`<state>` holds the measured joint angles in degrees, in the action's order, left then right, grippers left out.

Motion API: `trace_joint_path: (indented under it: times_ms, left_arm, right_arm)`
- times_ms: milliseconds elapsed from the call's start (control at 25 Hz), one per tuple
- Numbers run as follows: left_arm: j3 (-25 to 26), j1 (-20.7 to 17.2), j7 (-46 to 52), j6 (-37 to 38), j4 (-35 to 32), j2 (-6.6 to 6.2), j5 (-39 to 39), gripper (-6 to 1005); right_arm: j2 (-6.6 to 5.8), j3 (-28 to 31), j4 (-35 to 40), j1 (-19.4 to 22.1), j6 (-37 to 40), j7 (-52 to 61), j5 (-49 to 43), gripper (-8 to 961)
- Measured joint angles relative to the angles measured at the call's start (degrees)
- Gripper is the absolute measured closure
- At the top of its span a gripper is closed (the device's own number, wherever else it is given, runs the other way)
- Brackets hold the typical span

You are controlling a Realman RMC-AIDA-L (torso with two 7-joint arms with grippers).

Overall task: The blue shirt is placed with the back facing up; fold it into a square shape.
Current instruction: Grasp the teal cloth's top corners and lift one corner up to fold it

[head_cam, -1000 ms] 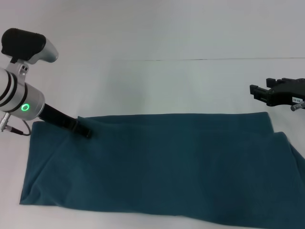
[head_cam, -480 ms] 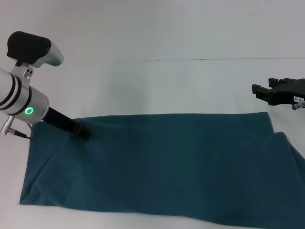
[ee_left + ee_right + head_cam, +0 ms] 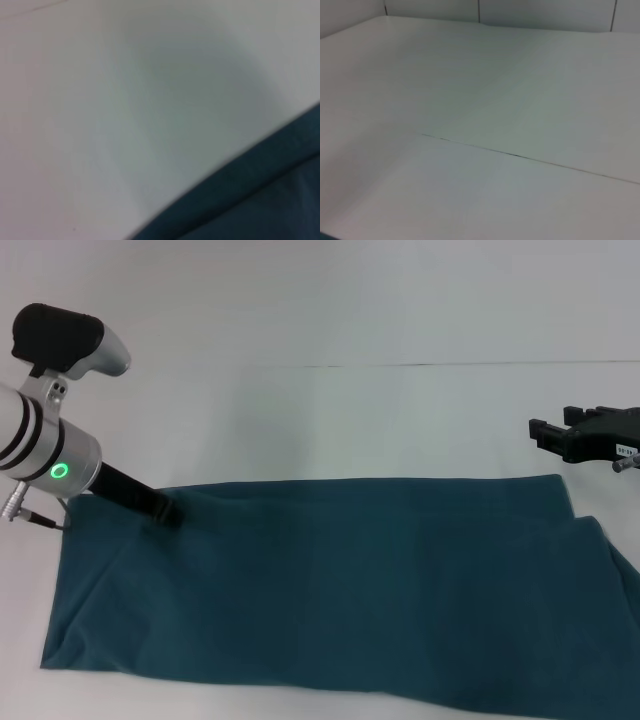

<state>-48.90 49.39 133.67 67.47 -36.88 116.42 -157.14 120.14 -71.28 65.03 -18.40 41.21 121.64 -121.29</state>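
Since the earlier frame my left gripper (image 3: 168, 514) has slid a little toward the shirt's left end along the far edge. I see the shirt (image 3: 340, 590) lying flat as a long teal band across the near table (image 3: 330, 420), plain soft cotton, smooth with faint diagonal creases, its right end doubled into a loose fold. Dark fingertips press on the far hem; I cannot tell how wide they stand. My right gripper (image 3: 545, 430) hovers well clear beyond the far right corner, about half open. A thin seam (image 3: 450, 364) crosses the matte white tabletop.
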Motion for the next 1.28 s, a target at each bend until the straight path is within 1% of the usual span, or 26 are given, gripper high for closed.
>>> trace_joint_path:
  times_ms: [160, 440, 600, 640, 680, 840, 1000, 1160, 1280]
  left_arm:
    - [-0.01, -0.77, -0.07, 0.23, -2.02, 0.63, 0.00, 930]
    - [-0.06, -1.55, -0.13, 2.47, -4.45, 0.74, 0.20, 955]
    - [0.00, -3.06, -0.03, 3.56, -8.26, 1.45, 0.25, 964]
    - [0.01, -3.86, 0.13, 4.14, -10.53, 1.76, 0.30, 966]
    - [0.01, -3.86, 0.13, 4.14, -10.53, 1.76, 0.30, 966]
    - [0.04, -5.14, 0.67, 4.84, -13.94, 2.00, 0.34, 965]
    - [0.04, -6.11, 1.21, 5.00, -15.90, 1.93, 0.16, 965]
    - [0.87, -6.68, 1.26, 5.00, -16.53, 1.66, 0.27, 966]
    - [2.63, -6.47, 1.48, 4.92, -16.21, 1.85, 0.35, 966]
  right_arm:
    - [0.00, 0.00, -0.04, 0.01, 0.00, 0.00, 0.00, 434]
    - [0.00, 0.07, -0.08, 0.30, 0.00, -0.58, 0.82, 435]
    - [0.00, 0.09, -0.08, 0.42, 0.00, -0.86, 1.25, 435]
    - [0.00, 0.09, -0.08, 0.46, 0.01, -0.99, 1.29, 436]
    - [0.00, 0.09, -0.08, 0.48, 0.01, -1.07, 1.30, 436]
    - [0.00, 0.09, -0.08, 0.50, 0.03, -1.21, 1.32, 436]
    - [0.00, 0.09, 0.05, 0.52, 0.07, -1.21, 1.34, 436]
    - [0.00, 0.09, 0.12, 0.55, 0.08, -1.21, 1.42, 435]
    - [0.00, 0.09, 0.03, 0.40, 0.06, -1.22, 1.42, 435]
